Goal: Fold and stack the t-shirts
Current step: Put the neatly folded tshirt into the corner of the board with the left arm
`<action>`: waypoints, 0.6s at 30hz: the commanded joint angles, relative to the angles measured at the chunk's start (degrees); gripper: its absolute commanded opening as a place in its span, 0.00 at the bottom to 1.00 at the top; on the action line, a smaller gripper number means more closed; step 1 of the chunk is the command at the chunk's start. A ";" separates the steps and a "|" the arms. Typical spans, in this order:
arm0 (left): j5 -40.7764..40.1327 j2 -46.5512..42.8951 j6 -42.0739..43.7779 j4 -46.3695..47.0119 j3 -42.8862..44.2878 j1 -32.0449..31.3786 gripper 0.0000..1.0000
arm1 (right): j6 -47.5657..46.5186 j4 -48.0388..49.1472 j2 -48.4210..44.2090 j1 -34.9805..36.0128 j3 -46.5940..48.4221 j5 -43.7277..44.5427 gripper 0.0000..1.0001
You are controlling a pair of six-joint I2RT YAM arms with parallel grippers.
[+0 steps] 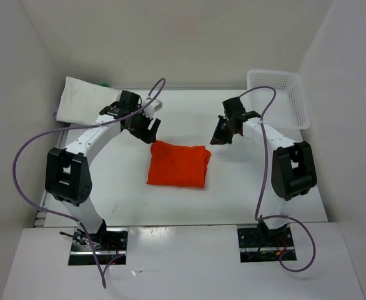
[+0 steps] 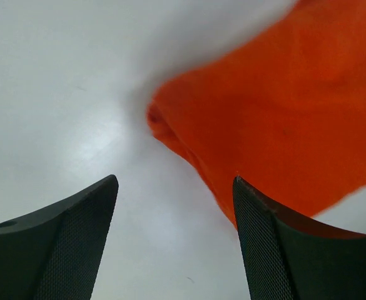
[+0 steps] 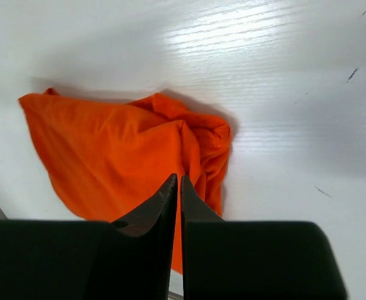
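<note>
A folded orange-red cloth t-shirt (image 1: 178, 164) lies as a rough square near the middle of the white bench (image 1: 189, 209), in the centre of the top view. Its upper right corner is a little bunched, and in the right wrist view that corner shows as a crumpled knot of folds.

The left pincer (image 1: 147, 129) hangs just above and to the left of the shirt's upper left corner. In the left wrist view, the left pincer (image 2: 173, 209) has its two dark fingers (image 2: 77, 244) spread wide with only bare bench between them, and the shirt's edge lies by the right-hand finger.

The right pincer (image 1: 220, 136) sits just off the shirt's upper right corner. In its own view the right pincer (image 3: 178, 182) has its fingers pressed almost together, only a thin slit between them, pinching nothing.

A flat white cloth t-shirt (image 1: 86, 100) rests at the upper left of the bench, well apart from the orange-red one. A white plastic mesh basket (image 1: 280, 97) stands at the upper right.
</note>
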 commanded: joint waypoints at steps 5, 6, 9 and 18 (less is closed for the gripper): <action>17.01 3.90 1.08 -5.92 -10.98 -0.07 0.82 | -1.33 -3.00 -6.98 -0.31 -2.75 1.65 0.11; 18.15 4.42 1.08 -5.31 -10.98 -0.07 0.82 | -1.33 -3.69 -7.51 -0.31 -2.76 1.65 0.11; 20.27 6.97 1.08 -5.31 -10.98 0.45 0.87 | -1.33 -3.70 -8.74 -0.31 -3.28 1.65 0.11; 19.75 16.72 -0.68 -5.31 -9.05 -0.86 0.81 | -1.33 -5.81 -12.17 -1.37 -3.81 2.17 0.12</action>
